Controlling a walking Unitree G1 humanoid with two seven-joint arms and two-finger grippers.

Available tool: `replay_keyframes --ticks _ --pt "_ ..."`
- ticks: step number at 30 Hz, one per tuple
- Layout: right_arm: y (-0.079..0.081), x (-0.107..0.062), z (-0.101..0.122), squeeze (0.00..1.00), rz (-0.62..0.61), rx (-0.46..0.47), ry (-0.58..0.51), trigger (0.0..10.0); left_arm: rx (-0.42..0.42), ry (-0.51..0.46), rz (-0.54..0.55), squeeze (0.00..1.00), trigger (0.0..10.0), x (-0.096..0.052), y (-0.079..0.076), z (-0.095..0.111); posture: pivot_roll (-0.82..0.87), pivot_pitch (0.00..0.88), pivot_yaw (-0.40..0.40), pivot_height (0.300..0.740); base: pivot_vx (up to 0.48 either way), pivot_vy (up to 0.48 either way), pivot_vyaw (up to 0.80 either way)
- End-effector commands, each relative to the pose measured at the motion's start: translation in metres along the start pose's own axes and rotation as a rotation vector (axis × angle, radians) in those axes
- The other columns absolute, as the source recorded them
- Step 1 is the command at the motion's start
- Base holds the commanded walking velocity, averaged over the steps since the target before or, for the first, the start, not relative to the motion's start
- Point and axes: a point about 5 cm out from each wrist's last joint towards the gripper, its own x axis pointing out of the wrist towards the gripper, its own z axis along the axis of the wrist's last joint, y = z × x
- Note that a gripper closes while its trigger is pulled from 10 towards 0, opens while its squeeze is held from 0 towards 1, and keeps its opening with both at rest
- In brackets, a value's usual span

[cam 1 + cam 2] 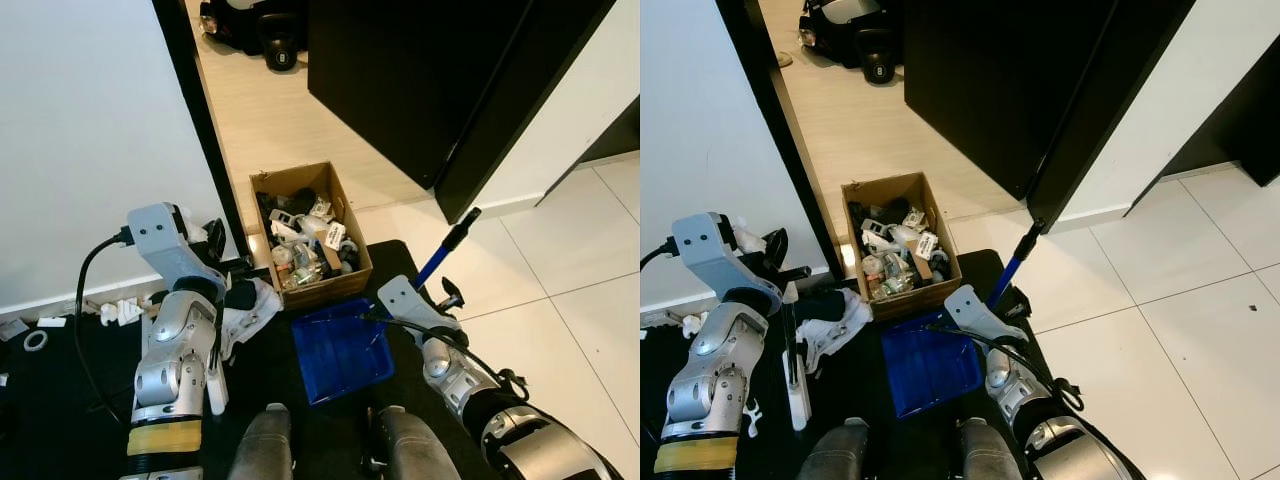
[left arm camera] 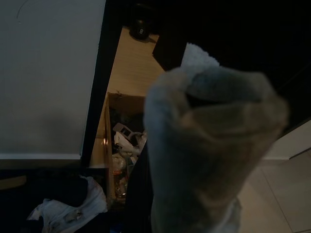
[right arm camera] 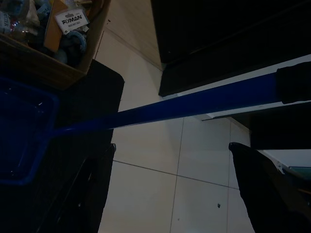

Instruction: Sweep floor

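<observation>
A blue dustpan lies on the black mat just in front of my legs. Its blue handle slants up to the right and ends in a black grip. My right gripper is open beside the handle, which crosses just beyond its spread fingers without being clamped. My left gripper is raised near the wall. A white brush-like stick runs down along the left forearm. In the left wrist view a pale blurred object sits very close to the camera.
A cardboard box full of rubbish stands behind the dustpan. A white cloth lies on the mat to its left. A dark open door stands at the right, a white wall at the left. Beyond the doorway sits a kettlebell.
</observation>
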Motion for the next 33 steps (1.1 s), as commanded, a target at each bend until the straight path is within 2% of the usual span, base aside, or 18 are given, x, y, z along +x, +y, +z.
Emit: replay_keyframes --ticks 1,6,15,33 --pt "0.0031 -0.004 -0.0105 0.0 0.012 -0.008 0.032 10.0 0.007 -0.007 -0.006 0.0 10.0 0.0004 -0.0021 0.001 0.11 0.156 -0.039 0.74 0.0 0.0 0.0" --pt "0.0023 -0.0027 -0.0087 0.0 0.014 -0.008 0.033 10.0 0.007 -0.016 -0.01 0.0 10.0 0.0037 -0.0025 0.0035 0.1 0.165 -0.046 0.74 0.0 0.0 0.0" --pt "0.002 -0.003 -0.0097 0.0 0.013 -0.008 0.033 10.0 0.007 -0.011 0.005 0.0 10.0 -0.0031 0.0001 0.0007 0.11 0.178 -0.055 0.74 0.0 0.0 0.0" --pt "0.0019 -0.0033 -0.0104 0.0 0.012 -0.008 0.032 10.0 0.002 -0.005 0.007 0.0 10.0 -0.0035 -0.0005 -0.0007 0.11 0.188 -0.063 0.74 0.0 0.0 0.0"
